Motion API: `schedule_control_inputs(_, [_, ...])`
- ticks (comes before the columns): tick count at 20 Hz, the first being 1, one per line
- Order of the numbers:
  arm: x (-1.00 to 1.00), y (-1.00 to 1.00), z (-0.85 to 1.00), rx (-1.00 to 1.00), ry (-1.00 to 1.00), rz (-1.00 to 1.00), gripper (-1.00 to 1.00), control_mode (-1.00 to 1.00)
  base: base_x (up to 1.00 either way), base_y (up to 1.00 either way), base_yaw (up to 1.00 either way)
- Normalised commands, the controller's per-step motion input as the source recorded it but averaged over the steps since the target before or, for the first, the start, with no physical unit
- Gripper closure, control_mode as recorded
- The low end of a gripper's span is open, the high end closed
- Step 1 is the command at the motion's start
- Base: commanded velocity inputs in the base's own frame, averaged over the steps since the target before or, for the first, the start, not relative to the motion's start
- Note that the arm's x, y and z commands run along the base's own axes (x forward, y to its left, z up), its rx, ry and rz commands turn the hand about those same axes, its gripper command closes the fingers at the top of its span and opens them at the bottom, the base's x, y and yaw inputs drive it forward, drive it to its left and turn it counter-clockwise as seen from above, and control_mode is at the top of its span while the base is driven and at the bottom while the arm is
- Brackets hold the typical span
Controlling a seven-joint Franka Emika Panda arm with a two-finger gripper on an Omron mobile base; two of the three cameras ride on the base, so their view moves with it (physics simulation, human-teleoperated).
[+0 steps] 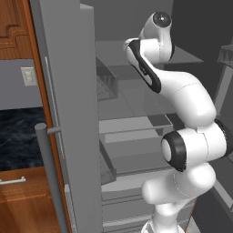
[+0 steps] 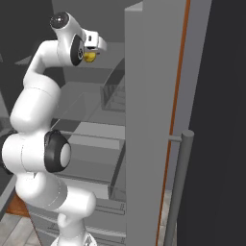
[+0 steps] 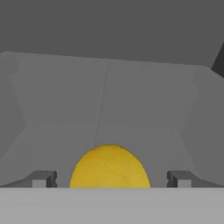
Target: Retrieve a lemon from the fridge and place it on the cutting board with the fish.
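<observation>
In the left base view the white arm (image 1: 191, 136) rises from the lower right and reaches up into the open fridge (image 1: 132, 113), its wrist high over the grey shelves. The near fridge door (image 1: 73, 113) stands swung out at the left, its long bar handle (image 1: 50, 177) in front.

In the right base view the arm bends up from the lower left, and the hand sits at the upper shelf level of the fridge. The lemon (image 2: 89, 56) shows as a yellow spot right at the hand.

In the hand view the pincer (image 3: 111, 179) stands wide open, a dark fingertip (image 3: 41, 178) on each side of the lemon (image 3: 109, 168). The fruit lies between them on the grey shelf (image 3: 109, 96), apart from both tips.
</observation>
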Motion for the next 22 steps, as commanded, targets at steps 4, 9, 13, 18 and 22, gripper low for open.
schedule_control_inputs(4, [0.00, 0.00, -0.01, 0.00, 0.00, 0.00, -1.00, -1.00, 0.00, 0.00, 0.00])
schedule_control_inputs(9, [0.00, 0.00, -0.10, 0.00, 0.00, 0.00, -1.00, -1.00, 0.00, 0.00, 0.00])
schedule_control_inputs(13, [0.00, 0.00, -0.11, 0.00, 0.00, 0.00, -1.00, -1.00, 0.00, 0.00, 0.00])
schedule_control_inputs(18, [0.03, 0.00, -0.08, 0.00, 0.00, 0.00, -1.00, -1.00, 0.00, 0.00, 0.00])
schedule_control_inputs(22, [0.05, 0.00, -0.08, 0.00, 0.00, 0.00, 1.00, -1.00, 0.00, 0.00, 0.00])
